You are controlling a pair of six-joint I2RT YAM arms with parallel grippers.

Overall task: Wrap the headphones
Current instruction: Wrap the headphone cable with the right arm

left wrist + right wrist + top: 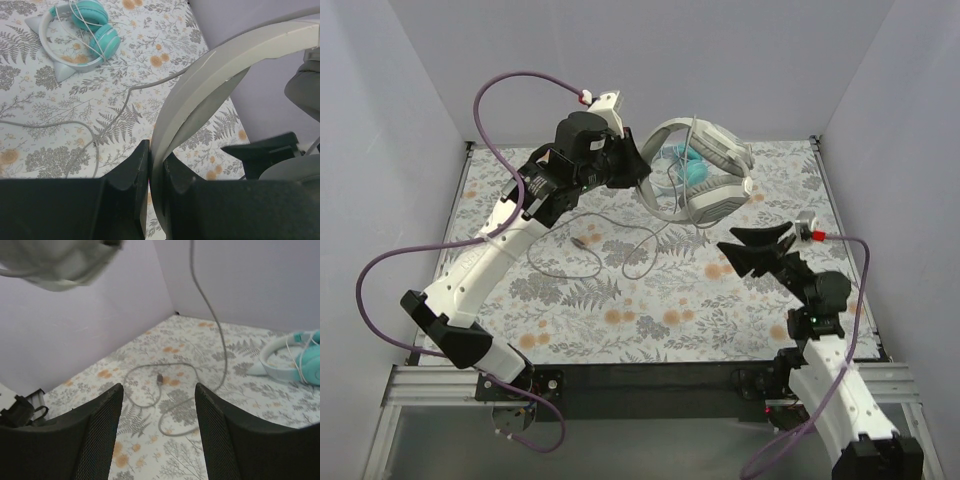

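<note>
Over the fern-printed floral desk (620, 310), the step in hand is probably winding the cord. Doing it well likely means the left arm holding the headband steady while the right arm is gathering slack low down, not tugging near the ear cup.

The left arm is reaching far and centre. Its black left tool (156, 155) is clamping the headband of the white-grey over-ear headphones (705, 175), which are hanging above the desk. The right arm is bending at near right, its right tool (159, 390) gaping wide and holding nothing.

The teal-cupped headphones (103, 40) are lying on the far desk, cord-bound. The thin grey cable (220, 340) is dropping from the lifted pair and looping mid-desk, its plug (159, 377) lying loose.
</note>
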